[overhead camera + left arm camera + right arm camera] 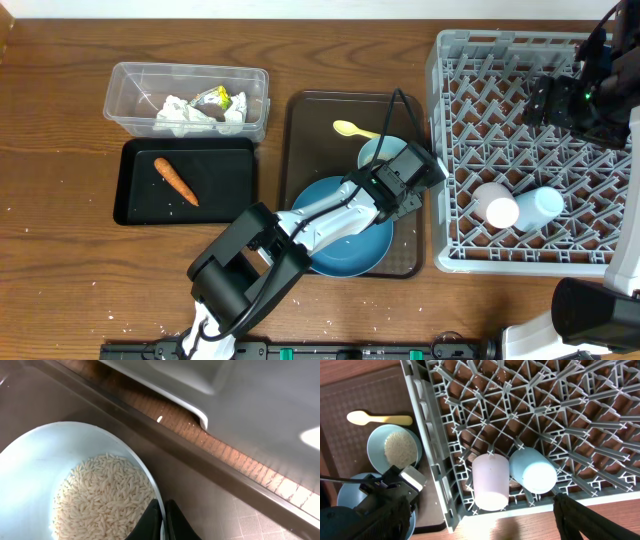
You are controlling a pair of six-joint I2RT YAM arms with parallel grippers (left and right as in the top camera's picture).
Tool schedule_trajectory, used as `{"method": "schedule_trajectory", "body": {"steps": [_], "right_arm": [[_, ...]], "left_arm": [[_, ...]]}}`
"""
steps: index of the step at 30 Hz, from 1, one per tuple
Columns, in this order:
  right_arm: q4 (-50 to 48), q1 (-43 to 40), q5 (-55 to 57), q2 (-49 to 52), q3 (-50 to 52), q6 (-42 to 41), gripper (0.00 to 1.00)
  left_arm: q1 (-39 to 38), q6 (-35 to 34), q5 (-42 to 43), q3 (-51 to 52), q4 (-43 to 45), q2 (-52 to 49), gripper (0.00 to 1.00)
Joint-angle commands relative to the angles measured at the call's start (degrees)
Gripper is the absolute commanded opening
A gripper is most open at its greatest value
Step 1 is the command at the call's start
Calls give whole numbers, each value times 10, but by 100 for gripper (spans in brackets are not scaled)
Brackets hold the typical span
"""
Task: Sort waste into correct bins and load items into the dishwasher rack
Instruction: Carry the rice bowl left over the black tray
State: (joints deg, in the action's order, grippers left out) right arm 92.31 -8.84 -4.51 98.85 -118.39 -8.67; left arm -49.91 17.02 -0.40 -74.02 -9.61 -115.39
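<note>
Your left gripper (162,521) pinches rim of round pale blue bowl (30,470) w/ white rice grains (100,500), lower left. Upper right, right gripper (548,100) gapes empty over grey pegged plastic rack (500,130).

Tub (118,100) behind flat tray (225,190) with carrot (175,180); bowl (372,450), plate (360,252), spoon (350,128) on middle tray (305,130); left cup (497,207) beside right cup (541,205) in rack (437,150), rightmost.

— What furniture shows?
— One brown wood-grain table top (60,250), spreading across the overhead view, with its grain running from 9 o'clock to 3 o'clock.
— And the light?
— Soft and even, paler on the wood toward 10 o'clock. The right wrist view shows the same boards, redder, at 11 and 6 o'clock.
</note>
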Motion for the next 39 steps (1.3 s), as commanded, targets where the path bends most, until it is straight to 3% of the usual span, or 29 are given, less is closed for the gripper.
{"method": "schedule_trajectory", "body": {"steps": [1, 6, 13, 22, 26, 31, 39], "right_arm": [[1, -1, 0, -4, -9, 7, 90], [1, -1, 0, -4, -9, 7, 89], [0, -1, 0, -4, -9, 6, 89], [-1, -1, 0, -4, -9, 6, 89], [-1, -1, 0, -4, -9, 6, 89], [-1, -1, 0, -4, -9, 6, 89], [-1, -1, 0, -4, -9, 6, 89]], "left_arm": [[4, -21, -3, -12, 9, -1, 6], [13, -60, -53, -27, 11, 22, 6], [46, -95, -57, -64, -38, 71, 6], [122, -198, -44, -85, -221, 200, 6], [197, -246, -6, -85, -336, 283, 6], [327, -247, 53, -83, -438, 351, 6], [557, -163, 263, -54, -482, 344, 6]]}}
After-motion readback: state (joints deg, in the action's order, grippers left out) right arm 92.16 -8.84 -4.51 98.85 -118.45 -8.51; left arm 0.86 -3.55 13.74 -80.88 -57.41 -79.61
